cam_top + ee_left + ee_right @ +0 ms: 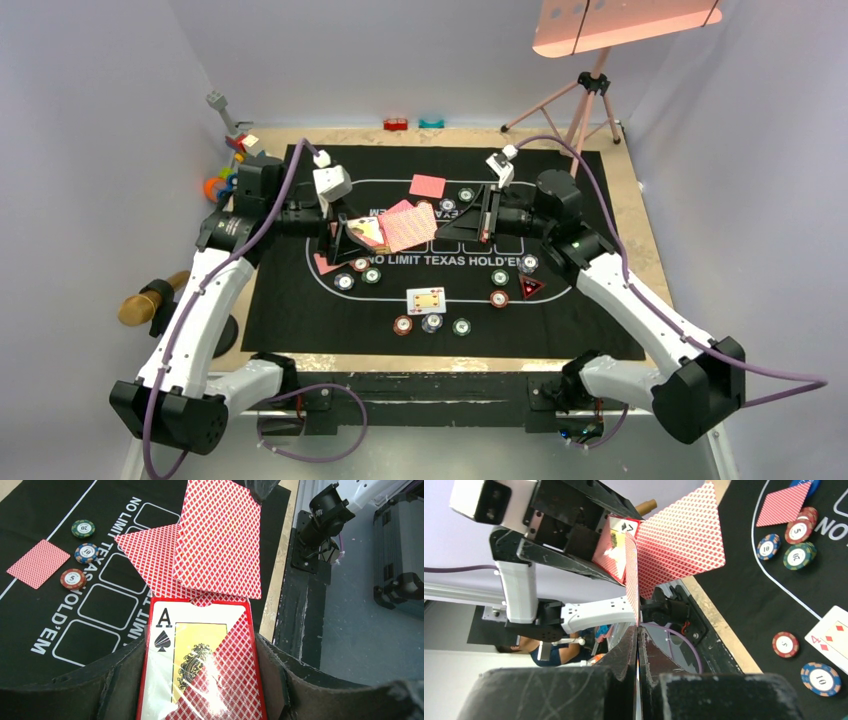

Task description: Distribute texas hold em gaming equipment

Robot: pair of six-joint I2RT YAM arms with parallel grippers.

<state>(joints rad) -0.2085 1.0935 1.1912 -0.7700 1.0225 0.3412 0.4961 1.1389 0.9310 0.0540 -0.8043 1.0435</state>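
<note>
Dealing seems partway: left fingers (117,680) clamp a red-edged ace-printed card box (200,680); right fingers (621,650), together, pinch a red-backed playing card (220,540) between both; round poker chips (403,325) lie below, more cards left.

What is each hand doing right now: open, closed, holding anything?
Left hand: closed on the card deck.
Right hand: closed, pinching one red-backed card by its end.

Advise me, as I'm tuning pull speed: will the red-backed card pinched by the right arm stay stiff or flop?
Probably fairly stiff: the card stands flat though the jaws pinch only one end. Likely very light: edge-on it looks paper-thin.
</note>
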